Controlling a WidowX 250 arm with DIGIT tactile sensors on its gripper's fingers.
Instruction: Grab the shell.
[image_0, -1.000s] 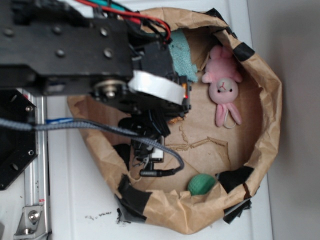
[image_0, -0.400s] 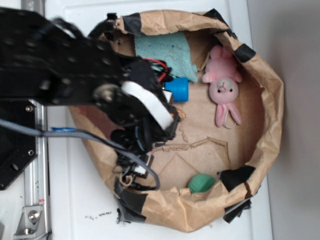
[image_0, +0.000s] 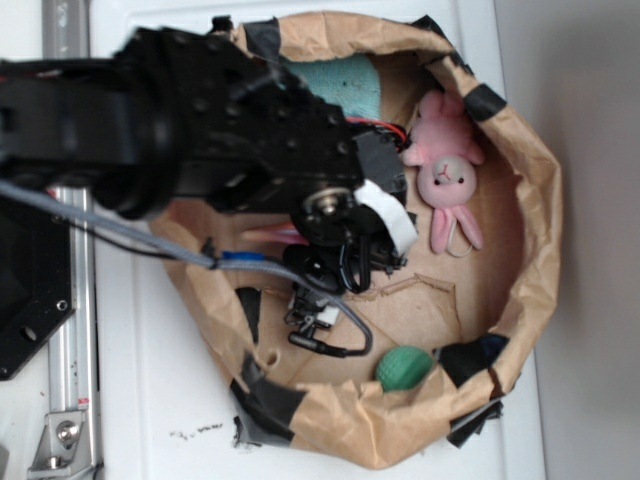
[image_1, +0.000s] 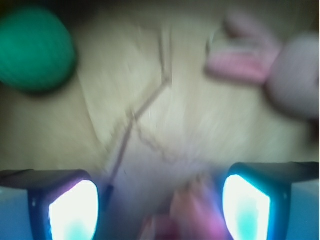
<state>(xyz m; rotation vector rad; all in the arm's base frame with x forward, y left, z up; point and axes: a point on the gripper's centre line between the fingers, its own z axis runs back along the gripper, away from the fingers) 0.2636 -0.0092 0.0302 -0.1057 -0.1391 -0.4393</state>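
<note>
Overhead, the exterior view shows the black arm (image_0: 200, 120) reaching from the left over a brown paper nest (image_0: 530, 200) patched with black tape, its bulk covering the nest's left half. A pink plush bunny (image_0: 447, 180) lies at the upper right of the nest floor, a green ribbed ball (image_0: 403, 367) sits at the lower edge, and a teal cloth (image_0: 345, 85) peeks out above the arm. The gripper itself is hidden under the wrist there. In the blurred wrist view, the gripper (image_1: 160, 210) stands open, its two fingers well apart at the bottom corners, and the shell (image_1: 187, 220) shows as a pinkish smear low in the gap between them, nearer the right finger; contact cannot be judged. The ball sits top left, the bunny top right.
</note>
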